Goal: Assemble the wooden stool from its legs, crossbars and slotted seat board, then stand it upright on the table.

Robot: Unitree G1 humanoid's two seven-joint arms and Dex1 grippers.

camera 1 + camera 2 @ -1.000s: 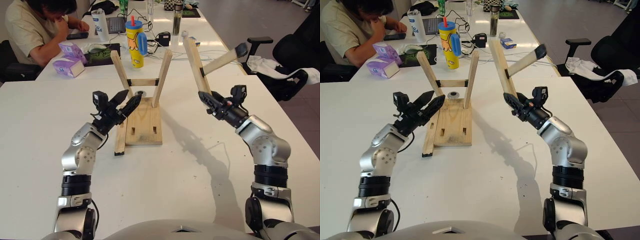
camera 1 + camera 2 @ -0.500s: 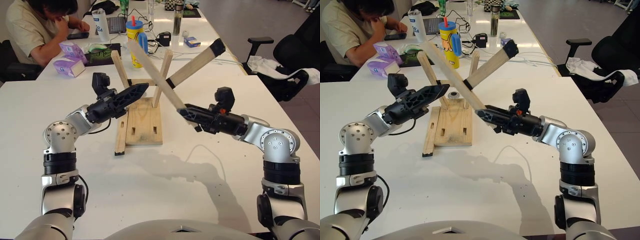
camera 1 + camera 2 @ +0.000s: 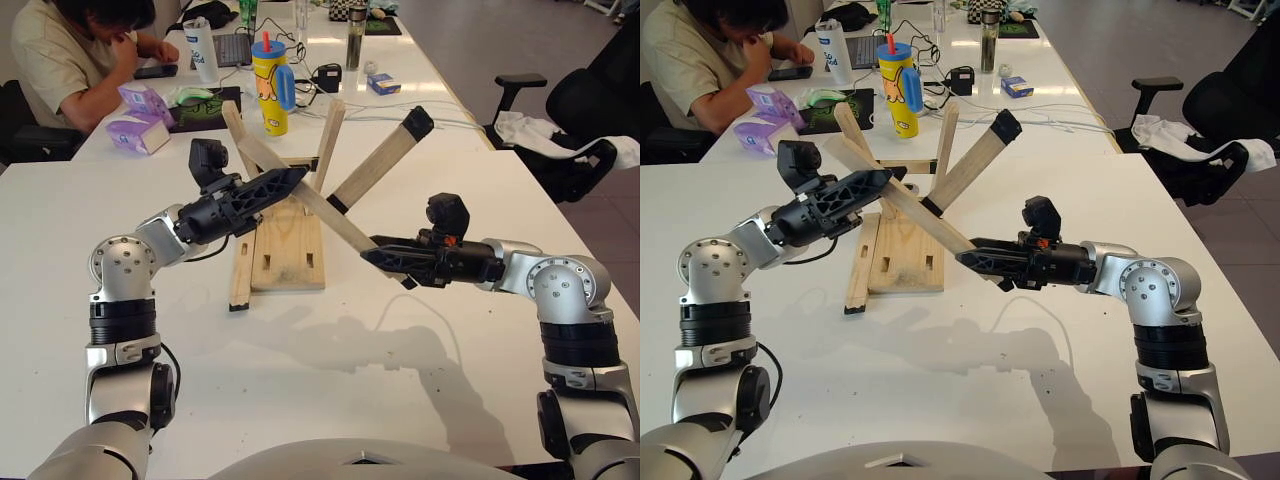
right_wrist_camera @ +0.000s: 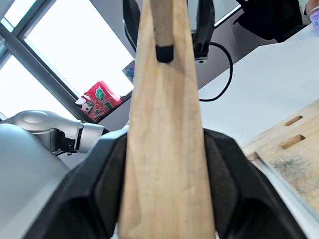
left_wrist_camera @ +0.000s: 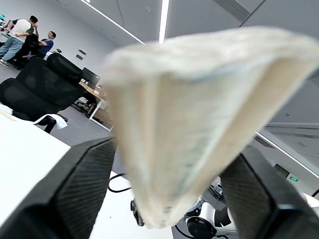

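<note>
On the near side of the table (image 3: pixel 300 380), the right claw (image 3: pixel 380 256) is clamped on the lower end of the loose leg frame (image 3: pixel 320 210), with its forearm low and pointing to the robot's left. The frame's long leg slants up and back-left to the left claw (image 3: pixel 290 180), which grips its top end with the elbow raised. Under that span lies the seat board (image 3: pixel 285 280). Its free slots (image 3: pixel 268 262) sit left of the right claw, so the lower end probably has to swing that way. Behind, the first leg pair (image 3: pixel 328 140) stands in the board.

Four legs (image 3: pixel 378 160), one slotted seat board (image 3: pixel 290 255)
</note>
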